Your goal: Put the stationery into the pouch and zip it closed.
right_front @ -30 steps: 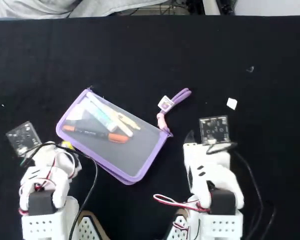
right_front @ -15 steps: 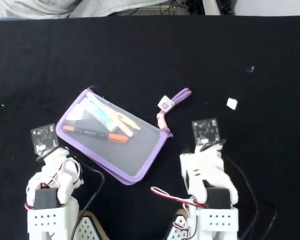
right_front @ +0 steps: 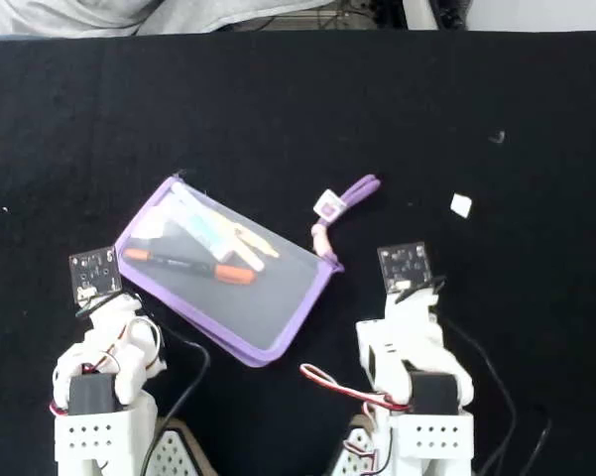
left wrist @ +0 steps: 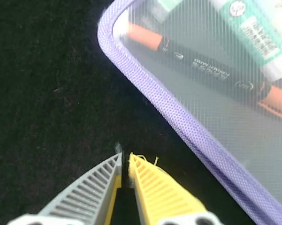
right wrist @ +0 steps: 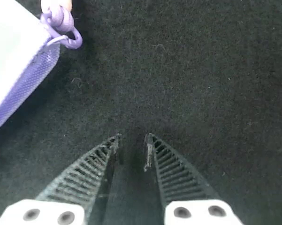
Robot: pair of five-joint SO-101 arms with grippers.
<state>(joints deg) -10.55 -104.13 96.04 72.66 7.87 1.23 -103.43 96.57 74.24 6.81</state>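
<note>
The purple-edged mesh pouch (right_front: 228, 273) lies flat at the table's centre-left. It holds an orange-capped black marker (right_front: 188, 265) and a few pale pens (right_front: 218, 236). Its zip pull and purple strap (right_front: 327, 223) trail off its right corner. My left arm (right_front: 104, 337) is folded back at the pouch's near-left corner. My left gripper (left wrist: 125, 158) is shut and empty, just short of the pouch (left wrist: 192, 136), with the marker (left wrist: 211, 70) showing through the mesh. My right arm (right_front: 412, 342) is folded back to the pouch's right. My right gripper (right wrist: 132, 140) stands slightly open over bare table, with the pouch corner (right wrist: 19, 70) and zip ring (right wrist: 61, 23) beyond it.
A small white scrap (right_front: 460, 205) lies on the black cloth at the right. A white tag (right_front: 327, 205) hangs on the strap. Pale fabric (right_front: 99, 12) lies past the table's far edge.
Both arms have pulled back toward their bases and folded up. The left wrist swung right, closer to the pouch, and the right wrist shifted slightly left. The pouch has not moved.
</note>
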